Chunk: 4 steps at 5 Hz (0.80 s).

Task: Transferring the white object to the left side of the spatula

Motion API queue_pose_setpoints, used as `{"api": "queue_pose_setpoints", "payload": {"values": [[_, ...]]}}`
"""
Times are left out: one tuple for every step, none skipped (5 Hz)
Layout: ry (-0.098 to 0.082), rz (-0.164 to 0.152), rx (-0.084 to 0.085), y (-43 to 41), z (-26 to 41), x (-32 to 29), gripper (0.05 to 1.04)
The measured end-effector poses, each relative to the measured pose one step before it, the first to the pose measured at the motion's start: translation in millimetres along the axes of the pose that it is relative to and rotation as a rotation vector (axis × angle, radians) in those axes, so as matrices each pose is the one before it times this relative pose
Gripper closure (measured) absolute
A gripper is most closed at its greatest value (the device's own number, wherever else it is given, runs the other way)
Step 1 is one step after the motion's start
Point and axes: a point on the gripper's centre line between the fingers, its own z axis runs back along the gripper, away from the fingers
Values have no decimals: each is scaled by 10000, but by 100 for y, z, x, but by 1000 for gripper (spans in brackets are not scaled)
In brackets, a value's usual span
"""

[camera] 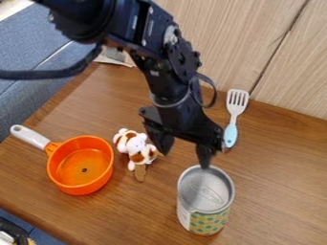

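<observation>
The black two-finger gripper (184,159) hangs down to the right of the small white plush toy (136,146) with brown patches, its two fingers spread apart and nothing held between them. The toy rests on the brown wood-grain table (284,179), outside the gripper, and serves here as the landmark for everything else, with left and right as the camera view shows them. At the toy's near side is a small flat brown piece (140,173); whether it belongs to the toy, I cannot tell.

Just left of the toy sits a round orange toy pan (80,165), upright, its white-ended handle pointing away from the toy toward the upper left. To the toy's right and nearer the camera, a closed cylindrical tin can (205,191) stands upright, with a silver metal lid and a green-and-yellow patterned label. The gripper's right-hand finger ends at the far edge of that lid; whether they touch, I cannot tell. To the right of the toy and farther back lies a spatula (235,106) with a white slotted head and a light blue handle, the head pointing away from the camera. Behind the toy, past the table's far edge, rises a pale wood-grain panel (275,57).
</observation>
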Motion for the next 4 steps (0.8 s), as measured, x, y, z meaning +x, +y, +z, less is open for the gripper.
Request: {"api": "queue_pose_setpoints", "payload": {"values": [[442, -866, -534, -2397, -469, -1464, 82], [340, -1051, -157, -2610, -194, -1354, 82], [392, -672, 324, -2807, 539, -1473, 82], [868, 439, 1138, -273, -515, -2744, 82]]}}
